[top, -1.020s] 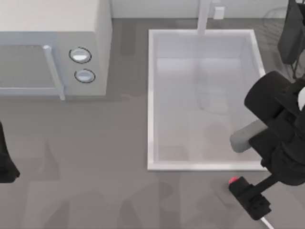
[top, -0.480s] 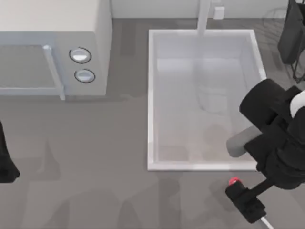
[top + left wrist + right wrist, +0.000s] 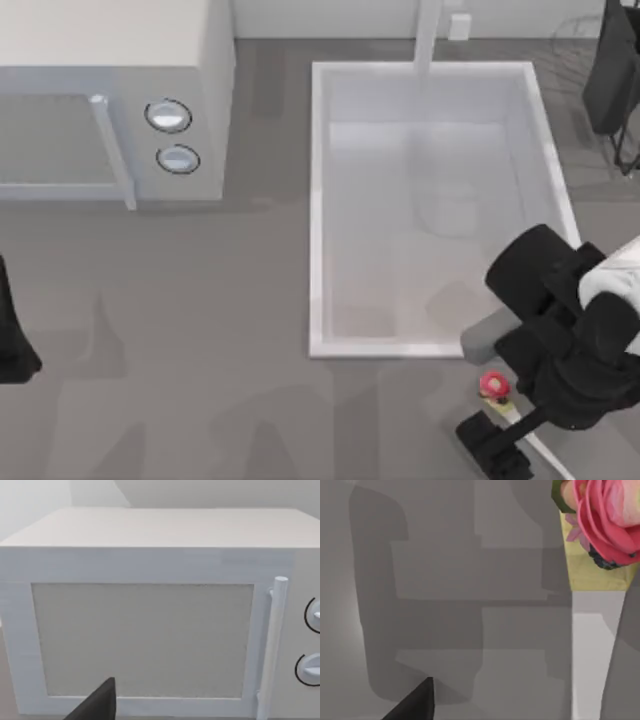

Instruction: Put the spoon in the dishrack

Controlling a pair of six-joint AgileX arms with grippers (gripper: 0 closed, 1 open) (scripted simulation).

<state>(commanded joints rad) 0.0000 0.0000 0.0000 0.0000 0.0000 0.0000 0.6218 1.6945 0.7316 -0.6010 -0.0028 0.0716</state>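
The spoon (image 3: pixel 497 390) lies on the grey counter just in front of the sink's near right corner, its red knob toward the sink and its white handle running off to the near right. My right gripper (image 3: pixel 492 445) hovers open just beside the handle, on its near left side, holding nothing. The right wrist view shows the knob as a pink-red rosette (image 3: pixel 605 520) above the yellow collar (image 3: pixel 595 575) and white handle, with one dark fingertip (image 3: pixel 417 702) well off to the side. The dishrack (image 3: pixel 578 30) shows as thin grey wires at the far right corner.
A big white sink (image 3: pixel 318 210) with a faucet at its far rim fills the middle right. A white microwave (image 3: pixel 120 110) stands at the far left and faces the left wrist camera (image 3: pixel 150 630). My left arm (image 3: pixel 10 340) is parked at the left edge.
My right arm has slid toward the near edge and slightly left, uncovering the spoon's knob and yellow collar. The spoon lies where it was. The left arm is still.
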